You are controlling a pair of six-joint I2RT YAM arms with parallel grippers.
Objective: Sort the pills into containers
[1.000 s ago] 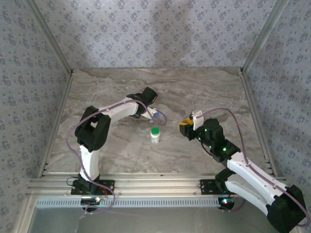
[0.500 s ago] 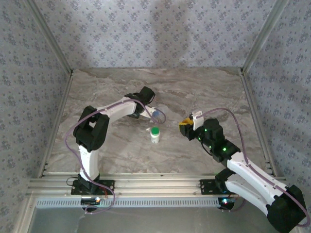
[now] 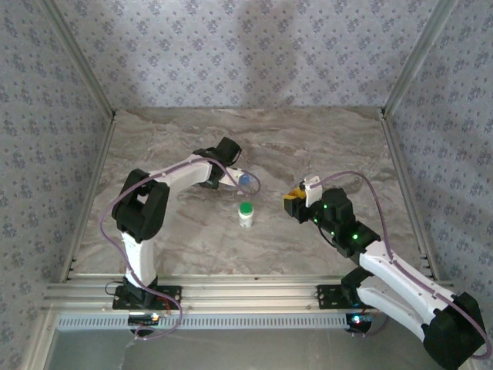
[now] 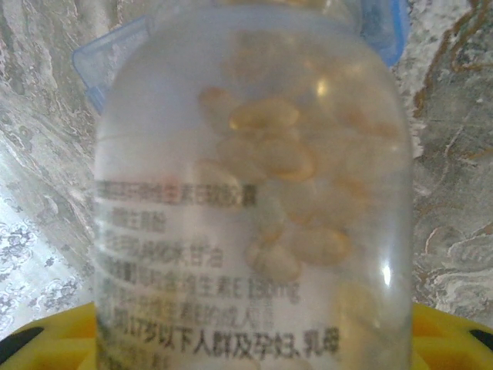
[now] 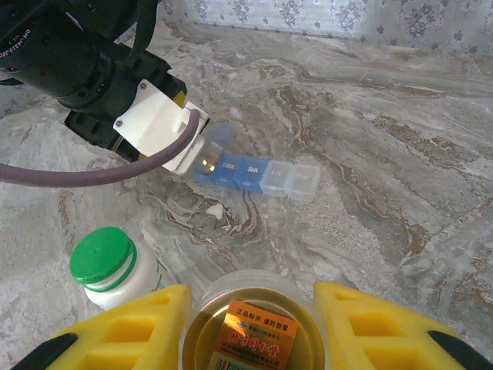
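The pill organizer [image 5: 254, 173], a short row of blue and clear compartments, lies flat on the marble table [image 3: 331, 139] just above the centre of the top view. The mouth of a clear bottle [image 4: 254, 193] full of yellow capsules [image 4: 266, 116] tips down at the organizer's blue end. The left gripper [image 3: 233, 174] is clamped on that bottle. Its yellow fingers [image 4: 62, 339] flank the bottle low in the left wrist view, and blue plastic of the organizer shows past the bottle at the top. The left arm [image 3: 181, 176] rises from the lower left, bends at the elbow and stretches rightward toward the centre. The right arm [image 3: 385, 266] comes up from the lower right corner with its wrist pointing left. The right gripper [image 5: 246, 327] is closed around a round gold-and-clear cap, well to the right of the organizer. A green-capped bottle [image 3: 246, 213] stands upright just below the organizer, between the two grippers. Open marble stretches from the organizer up to the patterned walls [image 3: 246, 54] and out along the left and right edges.
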